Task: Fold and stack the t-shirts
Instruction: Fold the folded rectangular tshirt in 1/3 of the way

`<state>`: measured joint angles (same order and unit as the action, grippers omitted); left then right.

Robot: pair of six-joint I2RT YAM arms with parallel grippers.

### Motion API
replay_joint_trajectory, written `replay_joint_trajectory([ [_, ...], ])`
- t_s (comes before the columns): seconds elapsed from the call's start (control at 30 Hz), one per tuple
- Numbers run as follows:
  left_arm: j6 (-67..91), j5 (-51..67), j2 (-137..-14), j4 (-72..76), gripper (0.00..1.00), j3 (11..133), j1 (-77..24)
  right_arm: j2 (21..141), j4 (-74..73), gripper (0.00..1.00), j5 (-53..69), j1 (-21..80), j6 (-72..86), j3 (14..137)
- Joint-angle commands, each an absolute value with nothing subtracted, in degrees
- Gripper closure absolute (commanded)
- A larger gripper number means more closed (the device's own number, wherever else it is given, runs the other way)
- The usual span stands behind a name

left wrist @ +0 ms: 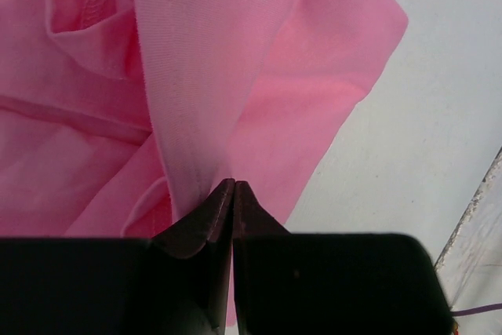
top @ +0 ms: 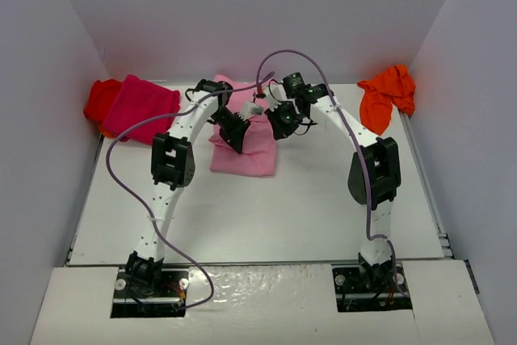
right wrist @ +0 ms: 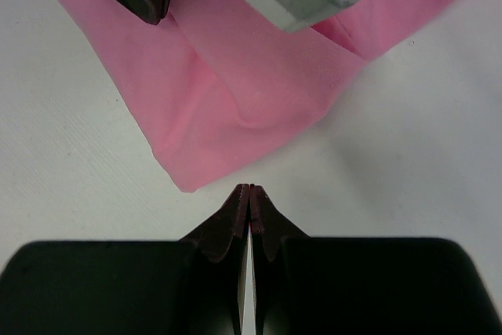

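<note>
A light pink t-shirt lies partly folded at the middle back of the white table. My left gripper is down on the shirt's upper part. In the left wrist view the left gripper is shut on a taut ridge of the pink cloth. My right gripper hovers just right of it. In the right wrist view the right gripper is shut with nothing in it, a little off a corner of the pink shirt. A magenta t-shirt lies over a red one at the back left. An orange t-shirt is crumpled at the back right.
White walls close in the table on the left, back and right. Purple cables loop from both arms over the work area. A purple cable shows at the lower right of the left wrist view.
</note>
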<state>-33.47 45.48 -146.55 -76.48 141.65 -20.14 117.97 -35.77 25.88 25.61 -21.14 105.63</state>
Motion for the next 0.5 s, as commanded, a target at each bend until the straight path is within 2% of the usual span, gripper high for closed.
replay_joint_trajectory([
  [0.0, -30.03, 36.1, -145.01, -86.89, 1.0, 145.58, -21.09, 118.24, -35.64, 1.0, 25.99, 26.97, -21.18, 107.63],
  [0.27, -17.78, 7.97, -146.24, -67.81, 1.0, 151.22, -21.79, 118.04, -35.6, 1.0, 22.97, 29.33, -21.45, 106.97],
  [0.37, -17.23, 4.23, -145.41, -63.29, 1.0, 152.64, -21.97, 117.88, -35.62, 1.0, 22.02, 29.88, -21.53, 106.81],
  [0.47, -16.6, 0.6, -141.91, -52.52, 1.0, 148.86, -21.97, 117.77, -35.6, 1.0, 20.74, 30.68, -21.71, 106.34],
])
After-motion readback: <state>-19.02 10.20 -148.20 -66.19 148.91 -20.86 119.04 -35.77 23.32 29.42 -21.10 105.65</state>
